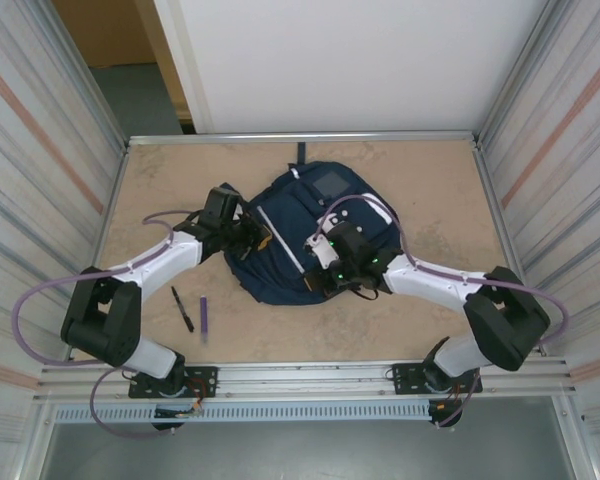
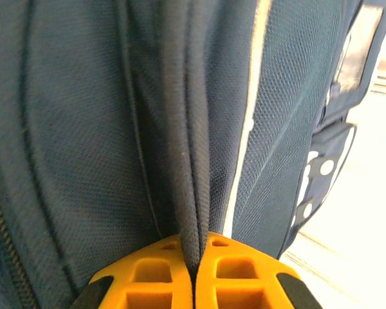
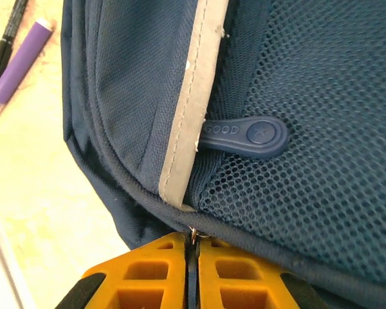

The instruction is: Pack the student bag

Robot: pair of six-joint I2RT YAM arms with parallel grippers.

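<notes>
- The student bag point(image 1: 310, 225) lies flat at the middle of the table point(image 1: 430, 190), grey patch toward the far edge; its compartments look closed; a black pen point(image 1: 183, 308) and a purple marker point(image 1: 203, 316) lie on the table off its near-left side, apart from it and not yet packed.
- Step in hand, as judged: opening a zip, one pincer anchoring the cloth while the other draws the slider; packing proper not yet begun.
- To do it well: draw along the line of the zip track rather than upward, so that the bag neither lifts nor slides; hold the anchored fold taut against the pull; a small ring may slip from smooth pads, so a slow, even draw is advisable; open the mouth wide enough to admit pen and marker.
- The left gripper point(image 2: 194, 250): jaws closed on a raised fold of dark piping at the bag's left side; the cloth runs straight into the seam between the pads; the hold looks firm.
- The right gripper point(image 3: 192, 248): jaws all but together at the bag's near edge; a small metal ring point(image 3: 193, 233) sits at the tips and appears nipped between them; whether it is the slider's own loop cannot be told; the blue rubber tab point(image 3: 248, 136), beside the reflective stripe point(image 3: 192, 109), lies near but untouched.
</notes>
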